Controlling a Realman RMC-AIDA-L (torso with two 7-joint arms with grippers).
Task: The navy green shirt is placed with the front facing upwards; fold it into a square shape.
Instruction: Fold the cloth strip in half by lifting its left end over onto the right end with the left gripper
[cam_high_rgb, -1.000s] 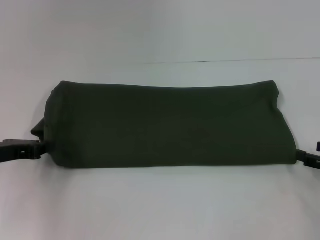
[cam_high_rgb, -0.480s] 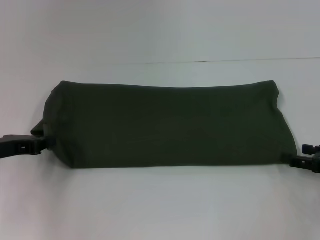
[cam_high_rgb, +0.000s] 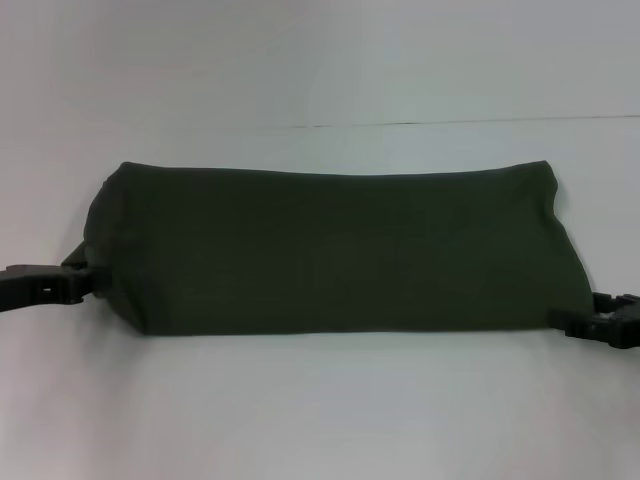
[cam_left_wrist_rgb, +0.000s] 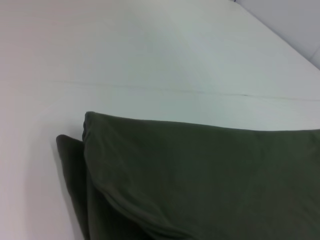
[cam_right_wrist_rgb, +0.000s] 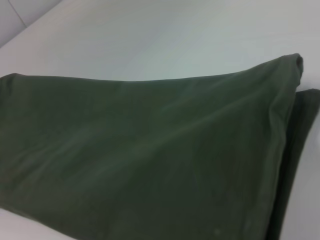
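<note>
White surface (cam_high_rgb: 320, 410) fills our view, plain and matte, with one thin dark seam line running across it beyond the cloth.

We see the navy green shirt (cam_high_rgb: 330, 250) lying flat at the middle of the surface, folded into a long band that stretches across from our left side to our right. Its far edge is straight; its near edge is straight too. No lettering or neckline shows on the upper face, only plain dark olive cloth.

Left tool (cam_high_rgb: 82, 285): low on the surface at the shirt's left end, near the front corner. Its tip meets a small bunched flap of cloth that pokes out there. We cannot tell whether its fingers are spread or pressed together, or whether they pinch the cloth.

Right tool (cam_high_rgb: 572, 326): low on the surface at the shirt's right end, at the front corner, its tip touching or just at the cloth edge. Its fingers are spread.

Left wrist view: the shirt (cam_left_wrist_rgb: 200, 180) shows a folded corner with a lower layer sticking out beside the top layer, the white surface (cam_left_wrist_rgb: 150, 50) beyond.

Right wrist view: the shirt (cam_right_wrist_rgb: 140, 165) fills most of the picture, a second layer edge showing beside the upper fold, the surface (cam_right_wrist_rgb: 160, 35) behind.
</note>
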